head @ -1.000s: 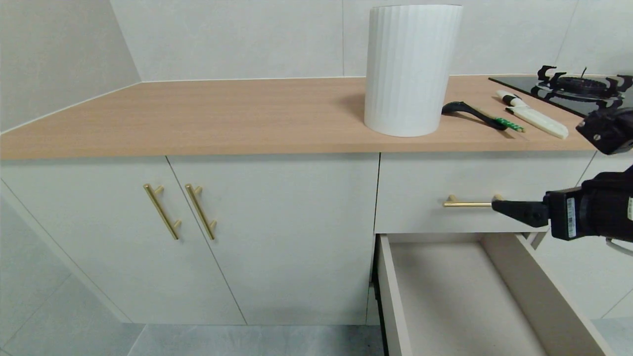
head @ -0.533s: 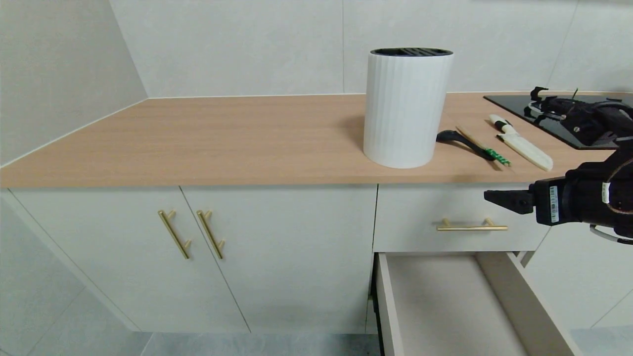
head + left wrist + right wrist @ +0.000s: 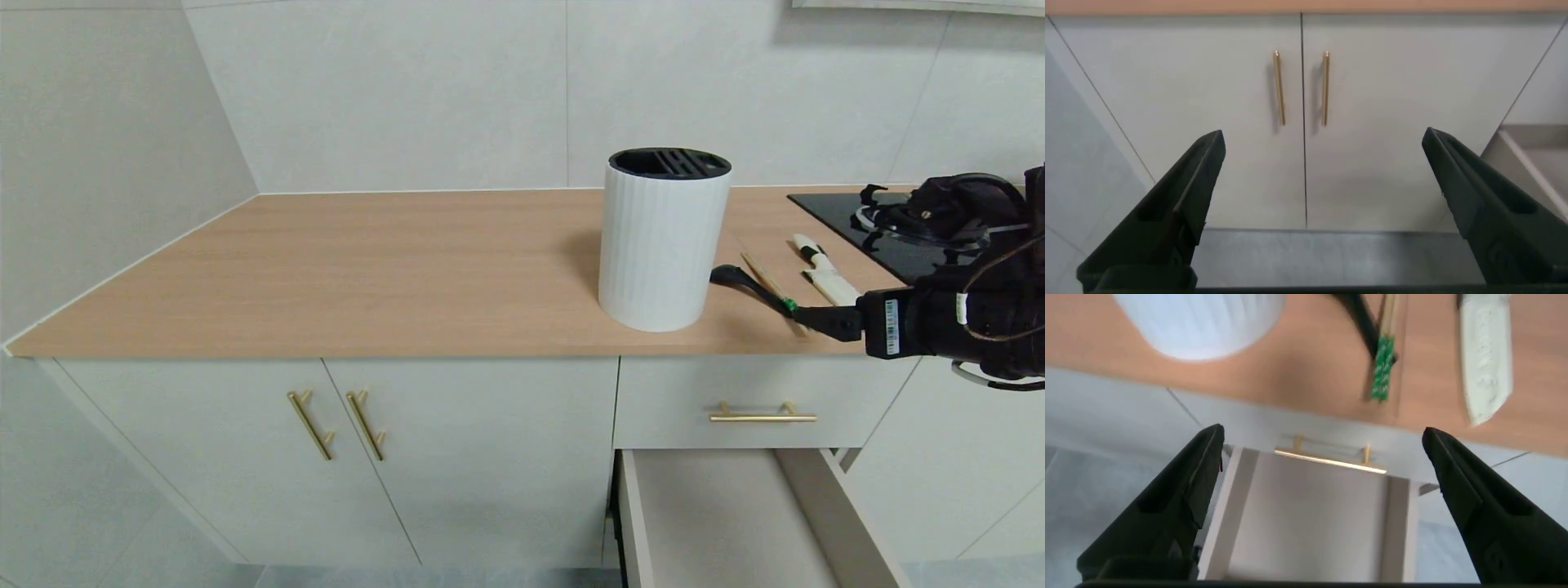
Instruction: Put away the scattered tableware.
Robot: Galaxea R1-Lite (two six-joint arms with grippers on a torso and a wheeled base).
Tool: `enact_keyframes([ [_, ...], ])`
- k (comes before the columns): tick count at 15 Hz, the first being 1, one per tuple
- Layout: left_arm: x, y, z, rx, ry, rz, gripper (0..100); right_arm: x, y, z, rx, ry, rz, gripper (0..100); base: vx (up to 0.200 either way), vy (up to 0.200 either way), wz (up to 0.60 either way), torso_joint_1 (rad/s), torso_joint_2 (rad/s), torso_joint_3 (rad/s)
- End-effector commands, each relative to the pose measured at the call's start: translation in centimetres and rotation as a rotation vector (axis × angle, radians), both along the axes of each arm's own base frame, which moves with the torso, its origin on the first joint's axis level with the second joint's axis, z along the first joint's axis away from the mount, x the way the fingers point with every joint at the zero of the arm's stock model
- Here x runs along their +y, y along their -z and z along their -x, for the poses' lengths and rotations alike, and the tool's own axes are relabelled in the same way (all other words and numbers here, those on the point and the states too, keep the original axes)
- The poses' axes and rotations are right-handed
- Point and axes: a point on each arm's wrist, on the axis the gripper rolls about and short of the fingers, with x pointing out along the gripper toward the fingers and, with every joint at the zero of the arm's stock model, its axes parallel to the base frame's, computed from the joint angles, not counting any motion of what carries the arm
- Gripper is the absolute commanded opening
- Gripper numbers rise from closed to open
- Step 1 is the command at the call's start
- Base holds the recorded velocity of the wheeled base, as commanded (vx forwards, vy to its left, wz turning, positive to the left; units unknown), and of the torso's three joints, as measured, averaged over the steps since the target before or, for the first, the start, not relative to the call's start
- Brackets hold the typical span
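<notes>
Right part of countertop (image 3: 392,269), just right of the white slotted holder (image 3: 663,253): a black spoon (image 3: 737,278), chopsticks (image 3: 766,282) and a white-bladed knife (image 3: 826,273) are seen lying flat. The right gripper (image 3: 1319,453) is found spread wide at the near edge just short of them, and the left gripper (image 3: 1323,143) likewise spread, low before the cabinet doors (image 3: 1388,163). All three pieces are judged light, stiff and smooth, so a pinch across mid-shaft is advised, and the knife is best taken by its far-end handle.

Nothing legible — the right arm's sticker (image 3: 891,325) is too small.
</notes>
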Motion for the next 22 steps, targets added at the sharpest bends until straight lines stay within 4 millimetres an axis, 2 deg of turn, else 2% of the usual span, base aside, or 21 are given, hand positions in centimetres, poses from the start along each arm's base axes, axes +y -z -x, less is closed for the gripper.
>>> enact_keyframes([
  [1,0.0,0.0,0.0,0.002,0.0,0.0,100,-0.2,0.6,-0.8,0.017,0.019,0.005,100,0.0,0.0,0.0,0.154,-0.36,-0.207],
  [4,0.0,0.0,0.0,0.002,0.0,0.0,100,0.0,1.4,-1.8,0.047,0.033,0.018,100,0.0,0.0,0.0,0.058,-0.14,-0.079],
  [9,0.0,0.0,0.0,0.002,0.0,0.0,100,-0.2,4.2,-5.7,0.04,0.138,0.045,100,0.0,0.0,0.0,0.0,0.0,0.0],
  [15,0.0,0.0,0.0,0.002,0.0,0.0,100,-0.1,6.9,-8.3,0.061,0.167,0.056,100,0.0,0.0,0.0,0.0,0.0,0.0],
  [18,0.0,0.0,0.0,0.002,0.0,0.0,100,0.0,7.6,-9.1,0.057,0.19,0.062,100,0.0,0.0,0.0,0.0,0.0,0.0],
  [22,0.0,0.0,0.0,0.004,0.0,0.0,100,0.0,7.6,-9.2,0.056,0.199,0.039,100,0.0,0.0,0.0,0.0,0.0,0.0],
])
